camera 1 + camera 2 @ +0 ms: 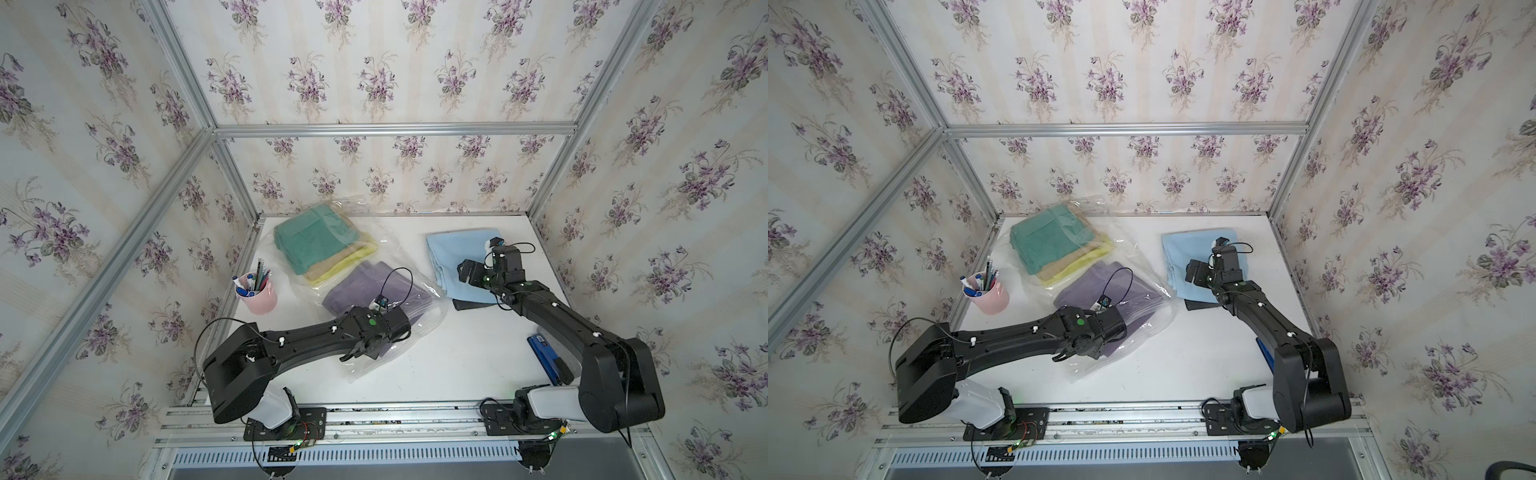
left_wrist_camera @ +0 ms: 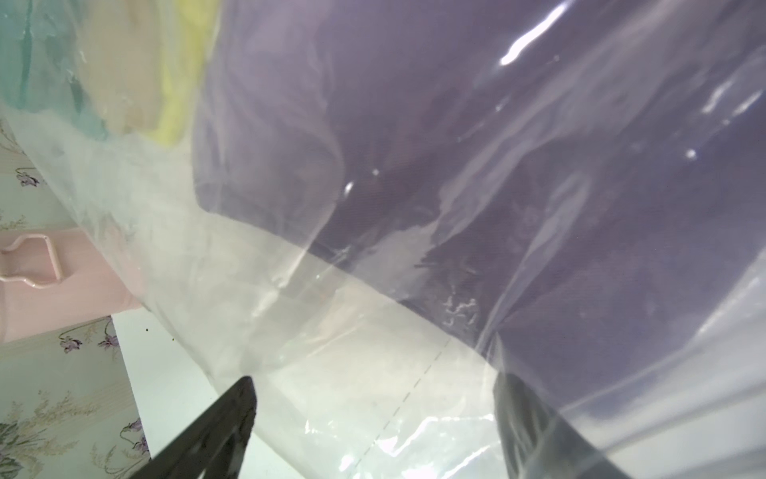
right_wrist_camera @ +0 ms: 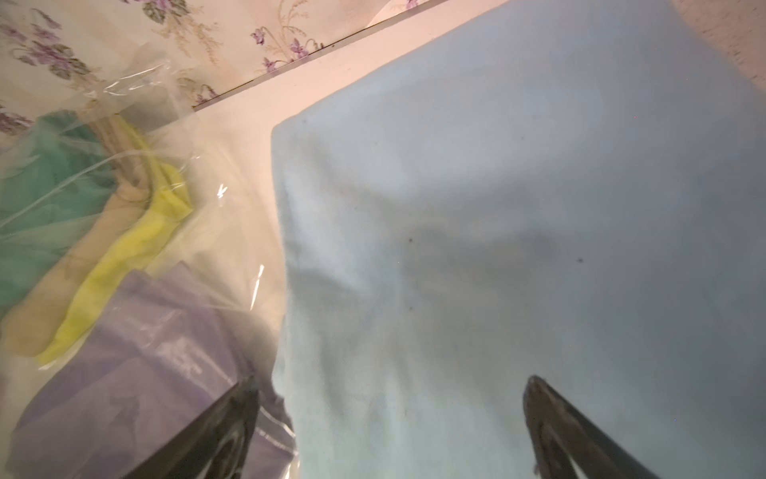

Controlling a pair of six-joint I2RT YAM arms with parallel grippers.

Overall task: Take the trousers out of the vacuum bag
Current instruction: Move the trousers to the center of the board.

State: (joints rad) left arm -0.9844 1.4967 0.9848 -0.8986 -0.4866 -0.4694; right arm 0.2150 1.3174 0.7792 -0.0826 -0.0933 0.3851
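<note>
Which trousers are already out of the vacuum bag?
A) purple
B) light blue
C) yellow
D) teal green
B: the light blue trousers lie on the bare table beside the vacuum bag. The purple trousers, teal green trousers and yellow trousers all show through its plastic.

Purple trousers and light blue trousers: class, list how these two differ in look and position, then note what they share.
The purple trousers lie inside the vacuum bag, under clear plastic; the light blue trousers lie outside it, uncovered. The purple trousers sit near the left gripper; the light blue trousers sit below the right gripper, overlapping a dark grey garment. Both are folded flat on the white table.
</note>
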